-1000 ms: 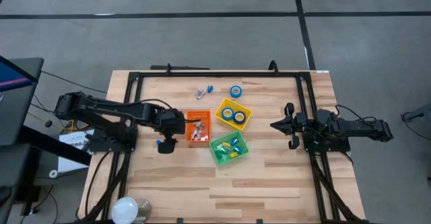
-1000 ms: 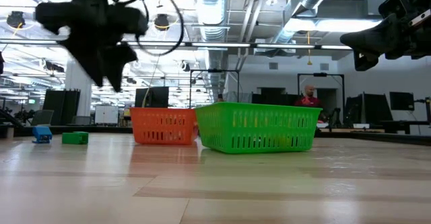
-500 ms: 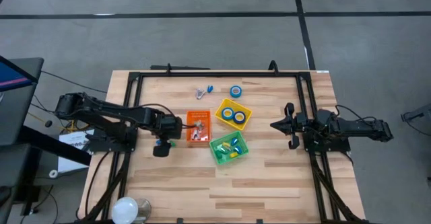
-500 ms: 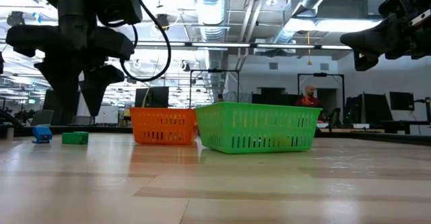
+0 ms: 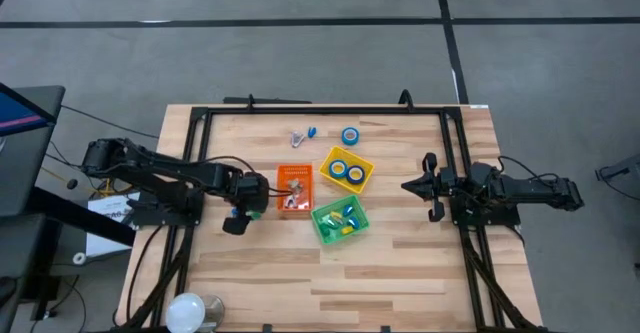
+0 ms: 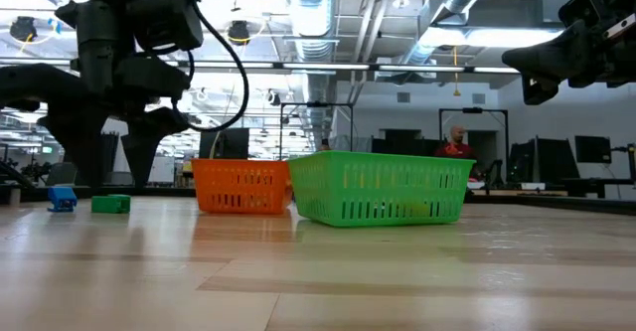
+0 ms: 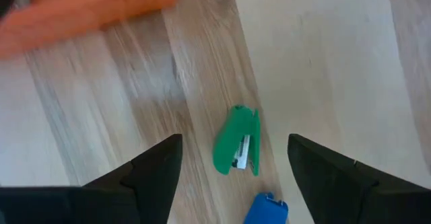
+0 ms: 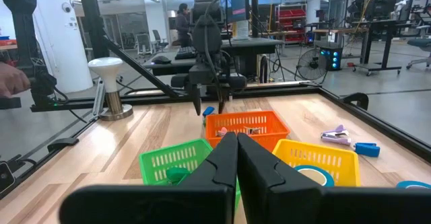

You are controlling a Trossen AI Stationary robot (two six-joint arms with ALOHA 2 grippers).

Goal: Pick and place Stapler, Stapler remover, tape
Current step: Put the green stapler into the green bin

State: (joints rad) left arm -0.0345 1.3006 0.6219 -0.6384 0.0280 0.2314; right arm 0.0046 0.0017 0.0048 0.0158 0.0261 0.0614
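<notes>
Your left gripper (image 7: pixel 232 167) hangs wide open and empty over the small green plastic stapler (image 7: pixel 237 141) lying left of the orange mesh bin (image 5: pixel 294 187), while your right gripper (image 8: pixel 236 158) waits closed at the table's right.

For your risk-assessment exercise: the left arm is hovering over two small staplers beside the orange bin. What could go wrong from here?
The green stapler and blue stapler lie close together, so the open left pincer might nudge or catch both.

The orange bin stands nearby; a careless lift could knock its wall.
</notes>
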